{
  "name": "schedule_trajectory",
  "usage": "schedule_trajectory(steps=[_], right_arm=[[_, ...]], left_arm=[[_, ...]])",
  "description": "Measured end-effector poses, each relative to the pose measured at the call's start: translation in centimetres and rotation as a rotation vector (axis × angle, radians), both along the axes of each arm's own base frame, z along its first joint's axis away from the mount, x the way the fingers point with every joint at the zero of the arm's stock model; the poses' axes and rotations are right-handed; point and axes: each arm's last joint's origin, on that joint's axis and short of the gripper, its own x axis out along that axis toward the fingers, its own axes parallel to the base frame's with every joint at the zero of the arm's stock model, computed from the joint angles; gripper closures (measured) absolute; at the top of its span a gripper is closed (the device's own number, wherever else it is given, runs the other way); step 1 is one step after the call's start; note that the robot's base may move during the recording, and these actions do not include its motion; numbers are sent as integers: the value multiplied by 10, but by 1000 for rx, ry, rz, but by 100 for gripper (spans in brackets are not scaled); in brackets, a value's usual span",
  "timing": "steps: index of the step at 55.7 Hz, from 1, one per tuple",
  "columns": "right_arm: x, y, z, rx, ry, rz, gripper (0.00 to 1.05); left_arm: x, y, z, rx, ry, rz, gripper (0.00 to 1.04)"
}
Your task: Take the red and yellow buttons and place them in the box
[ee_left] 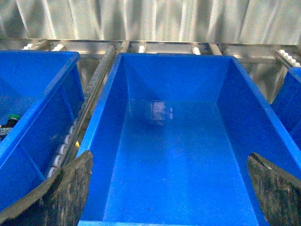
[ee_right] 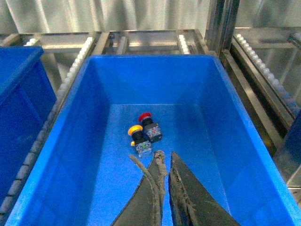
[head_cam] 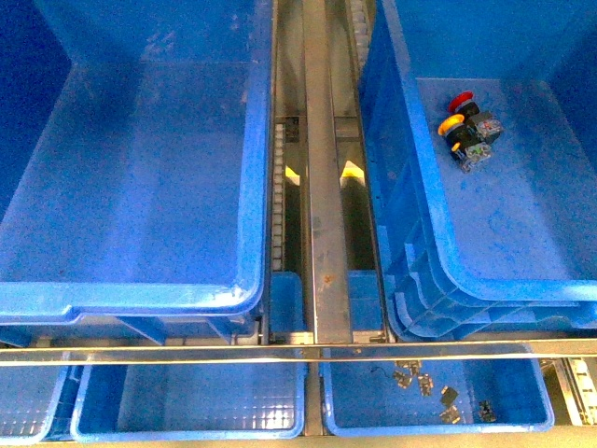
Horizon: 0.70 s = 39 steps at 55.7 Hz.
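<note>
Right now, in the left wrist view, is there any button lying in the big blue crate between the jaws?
No, the crate under the left gripper shows only bare blue floor, with no button on it.

An industrial sorting station: blue plastic crates [head_cam: 252, 233] on metal roller rails [head_cam: 280, 187], corrugated steel wall [ee_left: 150, 19] behind.

Tray's small parts [head_cam: 424, 383] too tiny.

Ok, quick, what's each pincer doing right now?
Left pincer: open, empty, over the empty box.
Right pincer: closed, holding nothing, above the red and yellow buttons.
</note>
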Motion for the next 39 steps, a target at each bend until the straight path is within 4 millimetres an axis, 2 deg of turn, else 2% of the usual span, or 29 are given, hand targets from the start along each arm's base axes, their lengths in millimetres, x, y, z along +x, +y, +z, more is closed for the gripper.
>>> schedule_trajectory(steps=[39], right_arm=[[-29, 0, 10, 0, -37, 1, 101]], left_arm=[[0, 0, 0, 0, 0, 0, 8]])
